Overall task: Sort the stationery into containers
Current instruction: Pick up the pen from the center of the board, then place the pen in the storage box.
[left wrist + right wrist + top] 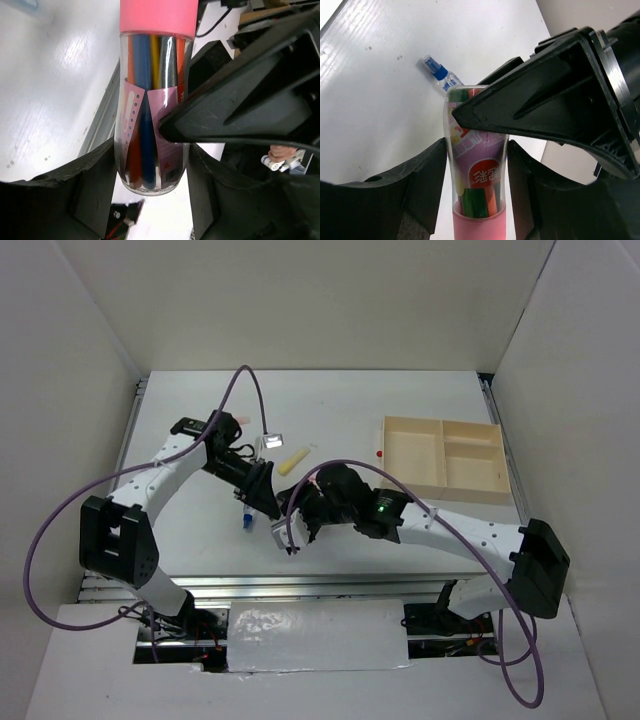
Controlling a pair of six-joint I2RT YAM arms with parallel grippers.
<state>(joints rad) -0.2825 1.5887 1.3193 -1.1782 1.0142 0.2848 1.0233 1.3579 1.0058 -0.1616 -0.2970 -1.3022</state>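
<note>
A clear tube (152,115) with a pink cap (157,17) is being gripped by both arms at once, above the near middle of the worktop (330,400). It is being clamped at its closed end by the left end effector (150,150), which is partly closed with a finger pressing on each side. The capped end is being flanked by the right end effector (476,150), whose fingers seem to be touching the tube, though actual contact is hard to confirm. Coloured sticks (142,60) are being carried inside the tube. A blue-and-white stick (436,72) is lying on the worktop just beyond the tube, and a yellow stick (293,459) is lying farther back. The wooden tray (450,492) is sitting well apart at the right.
</note>
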